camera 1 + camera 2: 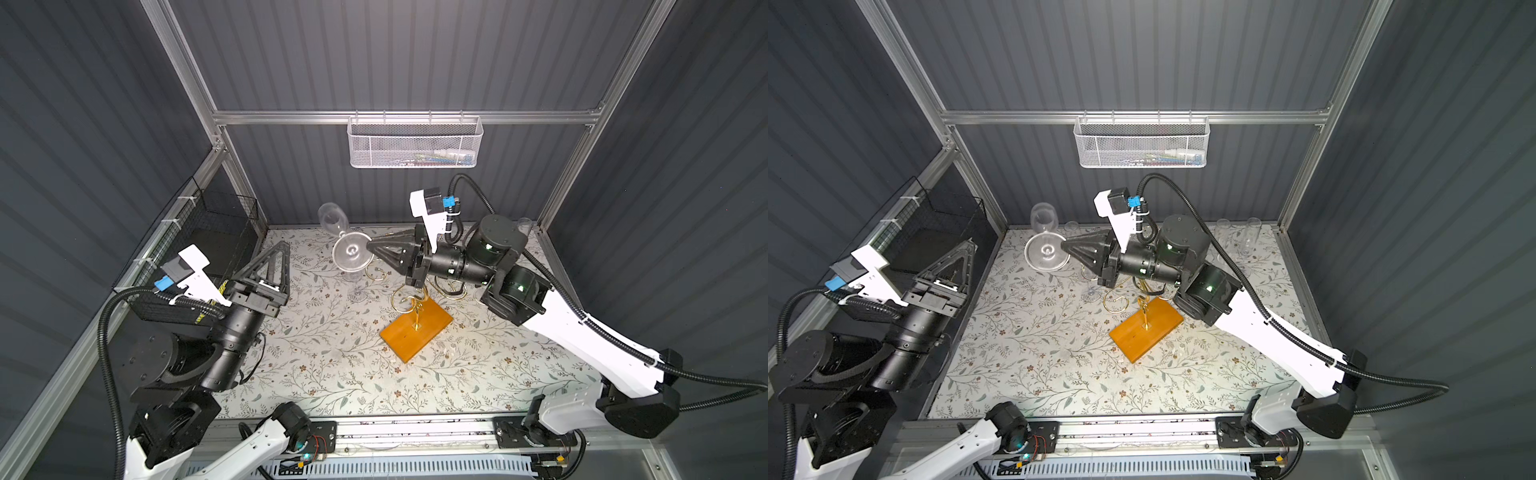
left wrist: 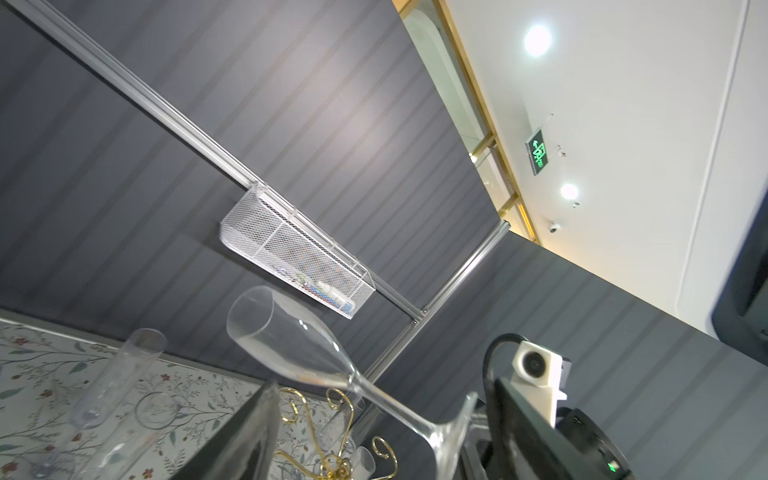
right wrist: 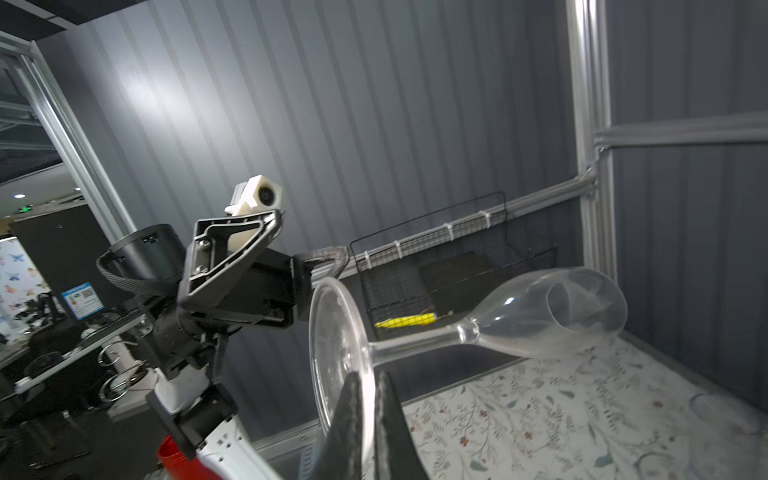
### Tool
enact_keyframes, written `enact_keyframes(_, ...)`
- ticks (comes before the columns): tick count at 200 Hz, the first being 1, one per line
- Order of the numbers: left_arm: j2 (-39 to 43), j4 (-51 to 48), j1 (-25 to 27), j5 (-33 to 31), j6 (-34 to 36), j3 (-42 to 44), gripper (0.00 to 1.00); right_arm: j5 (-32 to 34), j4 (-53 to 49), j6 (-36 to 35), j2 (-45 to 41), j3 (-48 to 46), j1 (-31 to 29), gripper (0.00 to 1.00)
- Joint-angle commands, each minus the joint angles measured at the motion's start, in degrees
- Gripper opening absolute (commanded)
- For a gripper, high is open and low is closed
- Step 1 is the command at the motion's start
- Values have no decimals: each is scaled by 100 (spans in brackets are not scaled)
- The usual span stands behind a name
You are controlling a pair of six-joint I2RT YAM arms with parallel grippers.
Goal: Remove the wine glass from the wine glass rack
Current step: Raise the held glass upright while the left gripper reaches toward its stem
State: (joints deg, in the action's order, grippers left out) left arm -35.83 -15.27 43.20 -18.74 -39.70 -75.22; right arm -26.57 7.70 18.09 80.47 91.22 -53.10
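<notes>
Gold wine glass rack (image 1: 399, 338) | partly hidden under right arm (image 1: 457, 264)

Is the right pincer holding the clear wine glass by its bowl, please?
No, the right pincer is shut on the round foot of the clear wine glass.

Left arm (image 1: 237, 328), right arm (image 1: 582, 336) same build; white shell links, black cylindrical joint housings; small green light (image 1: 489, 247) on joints; black ribbed conduit (image 1: 103, 332) along each arm, white cable tie (image 1: 585, 320) pinning it to shell; left claw (image 1: 284, 249), right claw (image 1: 370, 248) black, fingers open triangular trusses; screws (image 3: 203, 245) at finger root; white camera mount (image 1: 424, 208), blue connector (image 1: 448, 202) per wrist; yellow-black item in wire basket behind left arm; red wires (image 1: 318, 444) by left base, 6 o'clock in top view
</notes>
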Motion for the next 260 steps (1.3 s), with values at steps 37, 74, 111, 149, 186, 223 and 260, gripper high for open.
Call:
enact_keyframes(37,-894,814,25,1371,-835,-95,84,-273,1297,-1770,-439,-597,336,0)
enact_keyframes(74,-1355,1189,30,1400,-955,-296,84,-468,1741,-2338,-873,-1184,526,0)
enact_keyframes(111,-1982,1612,22,2146,-1482,-522,84,-638,1734,-2883,-1225,-1523,638,0)
enact_keyframes(149,-2488,2074,13,3138,-1830,-869,82,-598,1547,-3411,-1595,-1838,730,0)
enact_keyframes(186,-2888,2160,-44,4016,-2294,-951,75,-604,1184,-3981,-2053,-1969,779,0)
enact_keyframes(223,-3042,2300,-57,4503,-2509,-916,64,-650,894,-4423,-2296,-2029,821,0)
enact_keyframes(260,-3093,2294,-58,4826,-2542,-980,51,-911,431,-4907,-2342,-1952,878,0)
